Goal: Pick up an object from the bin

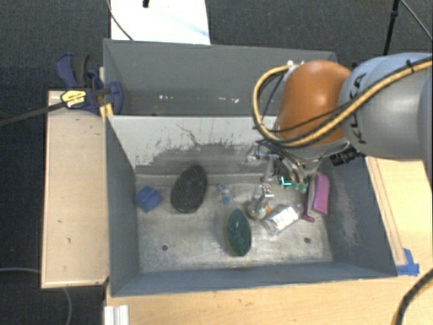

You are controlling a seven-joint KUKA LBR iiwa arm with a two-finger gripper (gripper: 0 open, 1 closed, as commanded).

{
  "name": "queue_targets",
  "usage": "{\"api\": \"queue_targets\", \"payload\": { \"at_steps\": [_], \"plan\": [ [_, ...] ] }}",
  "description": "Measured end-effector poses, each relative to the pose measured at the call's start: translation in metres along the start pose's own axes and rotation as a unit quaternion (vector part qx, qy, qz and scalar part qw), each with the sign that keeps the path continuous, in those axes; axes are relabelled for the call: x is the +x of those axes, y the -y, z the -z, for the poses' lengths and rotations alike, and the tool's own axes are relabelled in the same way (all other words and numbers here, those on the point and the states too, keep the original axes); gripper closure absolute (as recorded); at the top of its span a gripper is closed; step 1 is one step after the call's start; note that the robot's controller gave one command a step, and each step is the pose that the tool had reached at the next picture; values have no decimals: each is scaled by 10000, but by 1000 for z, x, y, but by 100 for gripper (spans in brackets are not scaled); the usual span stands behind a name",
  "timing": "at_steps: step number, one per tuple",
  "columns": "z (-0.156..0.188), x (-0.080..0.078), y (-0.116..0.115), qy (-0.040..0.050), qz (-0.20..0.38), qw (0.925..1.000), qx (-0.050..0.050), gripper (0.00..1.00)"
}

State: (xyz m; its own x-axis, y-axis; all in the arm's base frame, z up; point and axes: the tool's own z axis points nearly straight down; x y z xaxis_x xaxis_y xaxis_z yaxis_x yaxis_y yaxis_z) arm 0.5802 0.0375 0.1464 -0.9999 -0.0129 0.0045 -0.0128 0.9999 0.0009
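Note:
My gripper (261, 204) hangs low over the right half of the bin floor, under the arm's orange cover. Just below and to its right lies a small white packet (283, 218), close to the gripper's tip. A dark green oval thing (237, 232) rests on the floor slightly left of and below the gripper. A purple oblong thing (319, 195) leans by the right wall, partly hidden by the arm. Nothing shows as held.
Further left lie a dark grey oval thing (189, 188) and a small blue block (147, 198). A tiny blue bit (224, 196) sits between the grey oval and the gripper. The bin's sloped walls close in on all sides.

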Motion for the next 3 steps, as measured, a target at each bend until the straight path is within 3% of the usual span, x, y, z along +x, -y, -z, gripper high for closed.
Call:
{"api": "queue_targets", "payload": {
  "at_steps": [1,2,3],
  "plan": [
    [-74,24,66,55,849,9964,0,0],
    [-72,22,65,99,843,9964,7,100],
    [75,10,92,81,964,9953,20,100]
  ]
}}
